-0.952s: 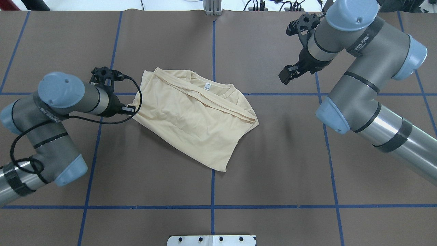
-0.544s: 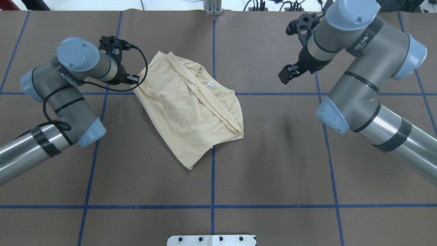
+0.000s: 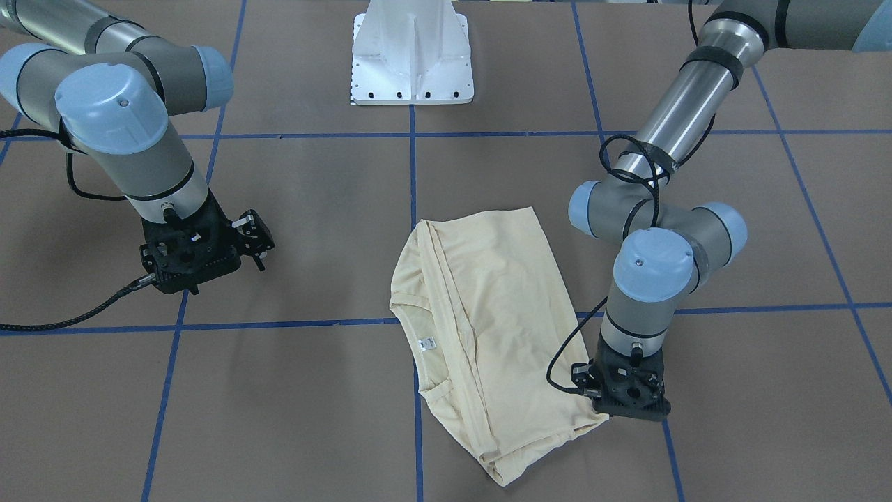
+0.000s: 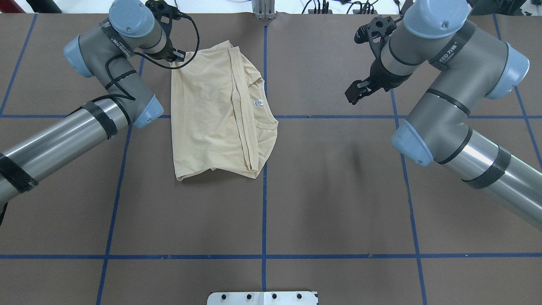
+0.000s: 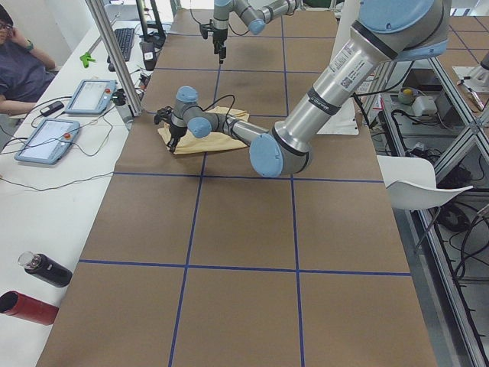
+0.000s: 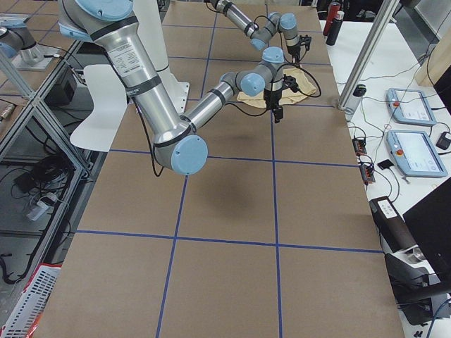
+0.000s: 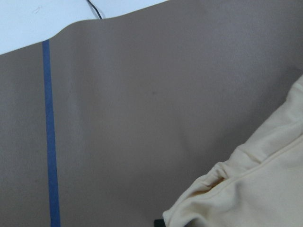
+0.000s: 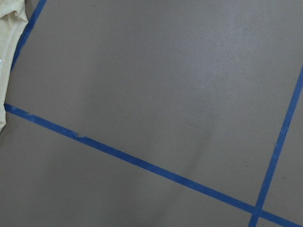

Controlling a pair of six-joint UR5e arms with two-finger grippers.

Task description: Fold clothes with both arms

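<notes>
The cream-yellow T-shirt (image 4: 211, 114) lies folded into a rough rectangle left of the table's middle, with its white neck label (image 4: 257, 102) up and no print showing. My left gripper (image 4: 181, 54) is shut on the shirt's far left corner, low at the table. In the front-facing view the left gripper (image 3: 605, 413) sits at the corner of the shirt (image 3: 488, 321). The left wrist view shows bunched cloth (image 7: 246, 189) at the bottom. My right gripper (image 4: 353, 94) hangs open and empty above the table, well to the right of the shirt.
The white pedestal base (image 3: 411, 63) stands at the near middle edge. Blue tape lines (image 4: 264, 190) grid the brown table cover. Beyond the far edge are a frame post (image 4: 262, 8), cables, and operators' tablets (image 5: 46, 141). Two bottles (image 5: 42, 269) stand past the far edge, near its left end.
My left gripper has moved toward the far edge of the table with the shirt corner in it. The shirt has swung round and slid left. The right arm has not moved.
</notes>
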